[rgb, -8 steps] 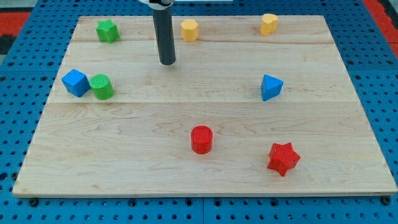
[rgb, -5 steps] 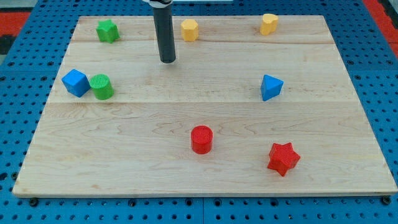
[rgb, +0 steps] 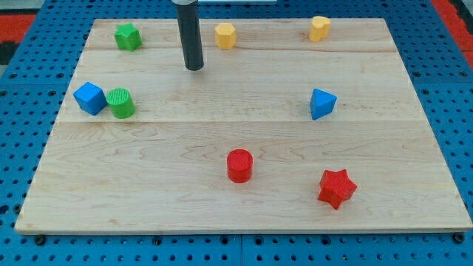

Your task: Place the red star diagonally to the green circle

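The red star lies near the view's bottom right of the wooden board. The green circle stands at the view's left, touching a blue cube on its left. My tip is in the upper middle of the board, just left of a yellow hexagon block. It is far from the red star and well to the right of and above the green circle. It touches no block.
A green star sits at the top left. A yellow block sits at the top right. A blue triangle is at the right. A red cylinder stands at the lower middle, left of the red star.
My tip has moved a little up and to the left. No block has moved.
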`<action>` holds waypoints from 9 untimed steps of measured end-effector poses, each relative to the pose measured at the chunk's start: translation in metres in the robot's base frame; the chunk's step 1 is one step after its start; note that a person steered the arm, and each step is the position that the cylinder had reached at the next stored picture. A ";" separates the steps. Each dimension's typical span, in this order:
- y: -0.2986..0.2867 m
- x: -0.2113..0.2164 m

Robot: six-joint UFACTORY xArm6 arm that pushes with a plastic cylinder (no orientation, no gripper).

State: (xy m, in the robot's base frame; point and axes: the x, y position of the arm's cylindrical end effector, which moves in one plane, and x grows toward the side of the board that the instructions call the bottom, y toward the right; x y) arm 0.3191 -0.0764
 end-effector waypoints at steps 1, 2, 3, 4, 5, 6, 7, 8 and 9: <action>0.000 -0.001; 0.000 -0.001; 0.001 0.009; 0.029 0.088; 0.098 0.149; 0.189 0.161; 0.254 0.196; 0.273 0.231; 0.223 0.245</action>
State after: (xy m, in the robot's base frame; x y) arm 0.5644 0.1468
